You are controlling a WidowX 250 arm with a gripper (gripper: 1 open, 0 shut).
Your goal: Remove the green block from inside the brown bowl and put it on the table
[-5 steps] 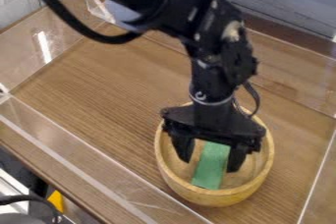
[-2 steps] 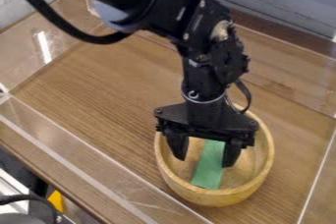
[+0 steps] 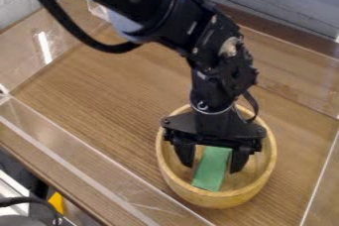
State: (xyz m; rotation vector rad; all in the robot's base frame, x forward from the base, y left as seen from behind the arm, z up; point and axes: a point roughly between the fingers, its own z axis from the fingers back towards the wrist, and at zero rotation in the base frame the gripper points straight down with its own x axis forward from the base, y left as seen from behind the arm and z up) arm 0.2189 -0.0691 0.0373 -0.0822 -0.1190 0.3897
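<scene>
The green block (image 3: pixel 212 169) lies flat inside the brown bowl (image 3: pixel 177 182), which sits near the front edge of the table (image 3: pixel 119 91). My gripper (image 3: pixel 213 157) points straight down into the bowl, open, with one black finger on each side of the block's upper end. Its fingertips are low inside the bowl; I cannot tell whether they touch the block. The block's far end is hidden under the gripper body.
Clear acrylic walls (image 3: pixel 79 175) edge the table at the front and left. The black arm (image 3: pixel 159 17) reaches in from the upper left, with a cable looping beside it. Bare wood lies left of and behind the bowl.
The gripper has rolled slightly about its vertical axis over the bowl and stays open. The block and bowl have not moved.
</scene>
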